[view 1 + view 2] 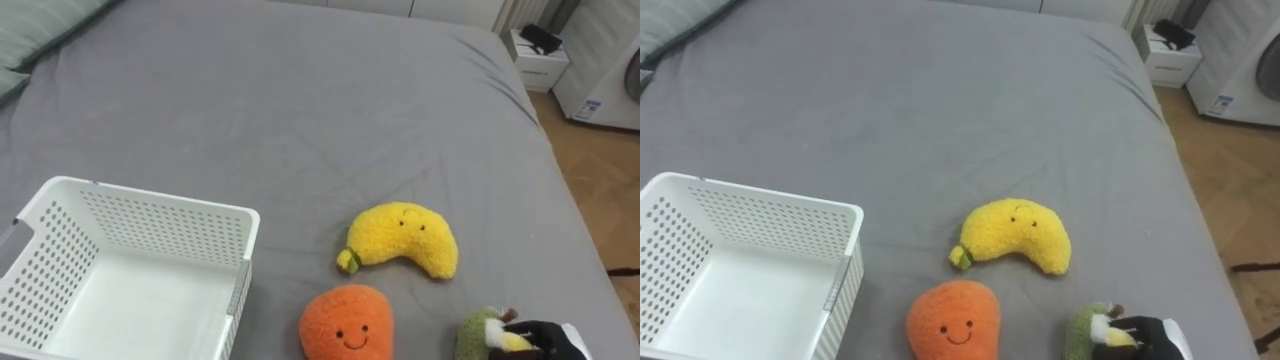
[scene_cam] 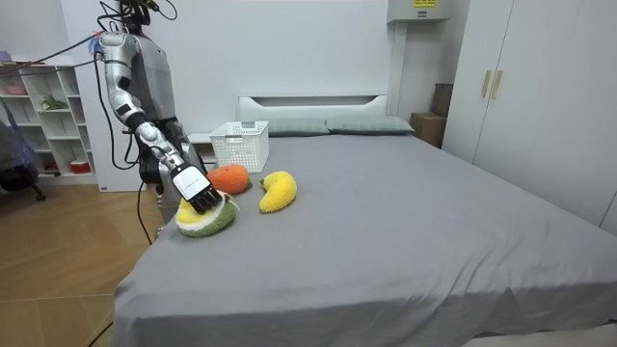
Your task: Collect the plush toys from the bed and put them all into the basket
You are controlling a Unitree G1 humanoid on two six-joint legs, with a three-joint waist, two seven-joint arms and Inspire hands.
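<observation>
The robot stood at the side of the wide bed under a grey sheet (image 1: pixel 300 100), at the left of the room view, bent a little towards the mattress. Its right hand (image 1: pixel 540 336) was low in the bottom right corner of the eye views, the dark fingers (image 2: pixel 204 200) laid over the top of a round green plush toy with a yellow middle (image 1: pixel 476 336). I could not tell whether they gripped it or merely rested on it.

Just left of that toy, along the bottom edge, lay a round orange plush toy with a smiling face (image 1: pixel 346 322). Above and between the two lay a curved yellow plush banana (image 1: pixel 405 238). All three were close together but apart. A white perforated plastic basket (image 1: pixel 140 228) stood open at lower left, near the orange toy.
</observation>
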